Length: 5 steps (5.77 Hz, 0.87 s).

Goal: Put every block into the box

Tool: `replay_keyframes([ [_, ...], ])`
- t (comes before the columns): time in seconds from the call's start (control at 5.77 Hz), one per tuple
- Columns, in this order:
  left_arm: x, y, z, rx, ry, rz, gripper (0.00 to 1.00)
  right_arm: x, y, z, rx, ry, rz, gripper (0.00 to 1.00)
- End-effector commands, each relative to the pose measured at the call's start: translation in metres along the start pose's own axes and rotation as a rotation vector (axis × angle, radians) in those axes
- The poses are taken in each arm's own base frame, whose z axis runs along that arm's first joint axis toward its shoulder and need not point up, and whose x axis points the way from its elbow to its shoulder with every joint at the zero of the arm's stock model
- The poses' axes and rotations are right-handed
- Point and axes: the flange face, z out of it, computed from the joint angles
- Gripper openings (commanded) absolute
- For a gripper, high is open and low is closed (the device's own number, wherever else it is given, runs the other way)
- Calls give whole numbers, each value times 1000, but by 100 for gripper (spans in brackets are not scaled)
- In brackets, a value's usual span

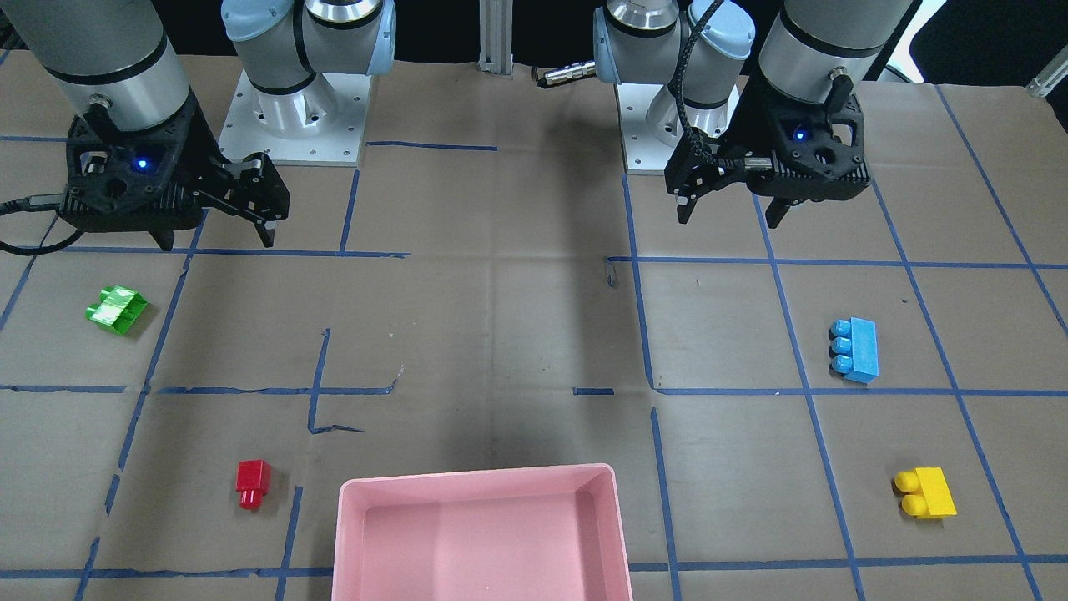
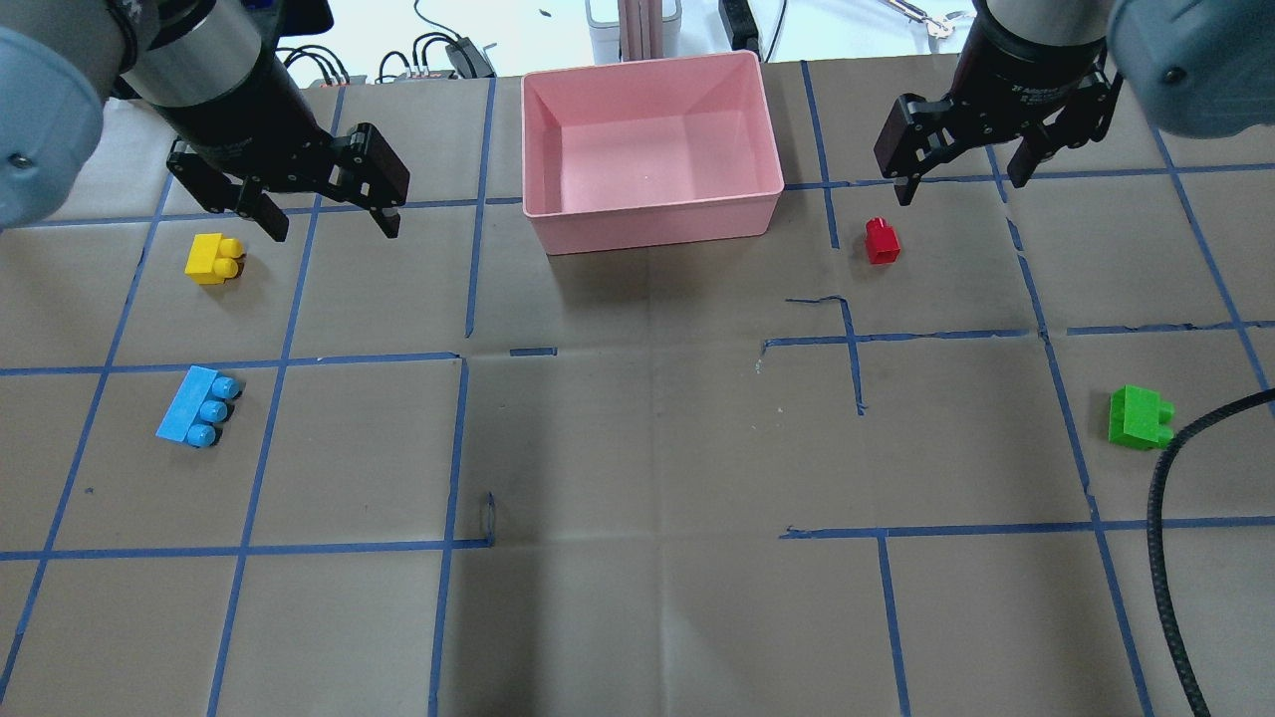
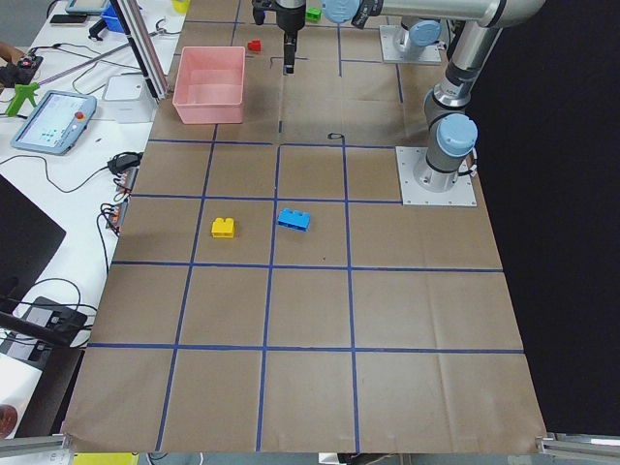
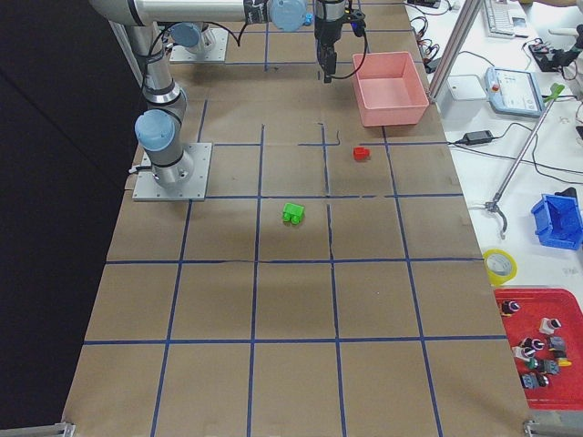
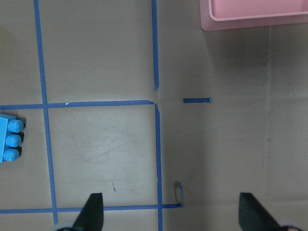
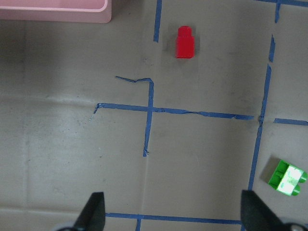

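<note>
Zero progress: the pink box point(image 2: 652, 221) is empty, the green block point(image 2: 1139, 415), red block point(image 2: 882, 241), blue block point(image 2: 196, 407) and yellow block point(image 2: 211, 259) all sit outside it, and the left gripper point(image 2: 332, 229) and right gripper point(image 2: 959, 187) are spread wide, holding nothing.

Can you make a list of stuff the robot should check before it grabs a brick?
1. Shallow pink plastic tray has nothing in it: ok.
2. Left gripper, fingers apart, holding nothing: ok.
3. Right gripper, fingers apart, holding nothing: ok.
4. Tiny red plastic brick in plain sight on the right arm's side: ok.
5. Green brick, blue three-stud brick, yellow two-stud brick inside tray: not ok, all outside it.
</note>
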Motion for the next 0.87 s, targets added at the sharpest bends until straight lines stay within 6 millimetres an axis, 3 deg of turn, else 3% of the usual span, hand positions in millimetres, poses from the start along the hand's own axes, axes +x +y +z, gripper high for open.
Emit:
replay_keyframes([
  [0.0,0,1,-2,3,0,0,100,3,-9,11,-15,1,2,100],
  [0.69,-1,4,-5,11,-2,-1,100,0,-4,3,-2,-13,17,100],
])
